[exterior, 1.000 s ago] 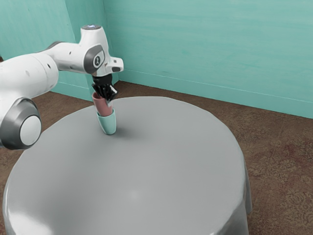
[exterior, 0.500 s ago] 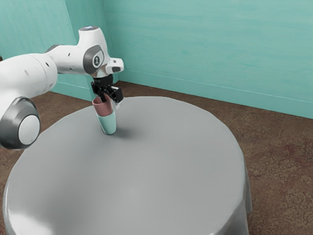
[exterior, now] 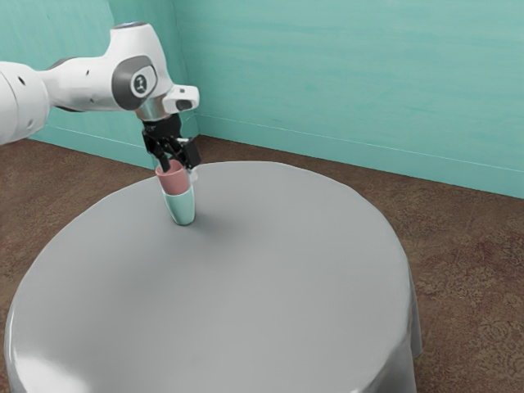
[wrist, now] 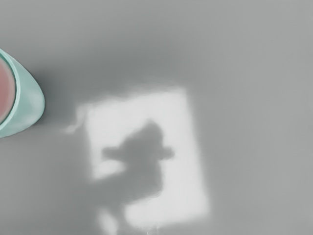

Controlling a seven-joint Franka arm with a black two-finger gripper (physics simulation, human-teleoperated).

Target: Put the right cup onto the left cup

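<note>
The black gripper point(exterior: 180, 163) stands open at the pink cup's rim in the exterior view, its fingers spread apart. The pink cup point(exterior: 173, 181) sits nested in the teal cup point(exterior: 181, 206), its upper part rising above the teal rim. Together they stand on the table, leaning slightly toward the exterior view's left as seen there. In the wrist view the teal cup point(wrist: 30, 105) surrounds the pink cup point(wrist: 6, 90), both cut off by the picture's edge. One fingertip overlaps the pink rim in the exterior view; whether it touches cannot be told.
The round grey table point(exterior: 237, 278) extends from the cups toward the exterior view's right and its lower edge. A bright patch of light point(wrist: 181, 171) with the hand's shadow lies on the tabletop. Teal walls point(exterior: 352, 74) rise behind the table.
The fingers, closer together at the pink cup a second ago, have spread apart. Since then my hand has tilted and shifted slightly toward the exterior view's left, while the nested cups look unmoved.
</note>
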